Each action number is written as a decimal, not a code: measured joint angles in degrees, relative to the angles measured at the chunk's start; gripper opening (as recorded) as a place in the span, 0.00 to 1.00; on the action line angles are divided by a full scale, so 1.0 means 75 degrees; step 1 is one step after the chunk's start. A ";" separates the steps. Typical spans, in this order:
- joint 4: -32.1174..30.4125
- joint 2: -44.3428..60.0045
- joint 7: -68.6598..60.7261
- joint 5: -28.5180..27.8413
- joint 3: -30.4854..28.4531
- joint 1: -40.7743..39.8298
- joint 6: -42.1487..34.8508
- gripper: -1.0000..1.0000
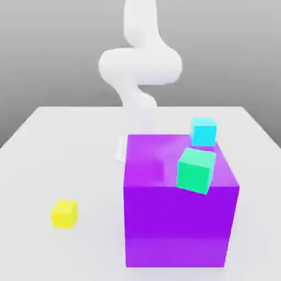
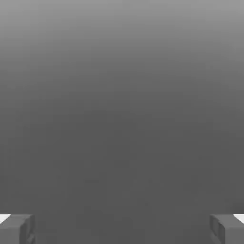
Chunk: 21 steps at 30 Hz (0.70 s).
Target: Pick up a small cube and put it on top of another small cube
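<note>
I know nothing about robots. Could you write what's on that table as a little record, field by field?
surface: white table
yellow cube: small, alone on the table, toward the exterior view's left
purple cube: by far the biggest, standing on the table
green cube: small, tilted, at the purple cube's top edge
cyan cube: small, behind the green one
arm: white, rising behind the purple cube
gripper: open, nothing between its fingers
stacking: cyan cube on top of the purple one
</note>
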 joint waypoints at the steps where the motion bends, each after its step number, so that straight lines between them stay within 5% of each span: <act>1: -0.0185 0.0304 -0.0072 -0.0105 -0.0086 -0.0102 0.0197 0.50; 14: -0.2414 0.3968 -0.1474 -0.0655 -0.1645 -0.1200 0.2588 0.50; 21: -0.3389 0.5962 -0.3284 0.0741 -0.1986 -0.1755 0.3912 0.50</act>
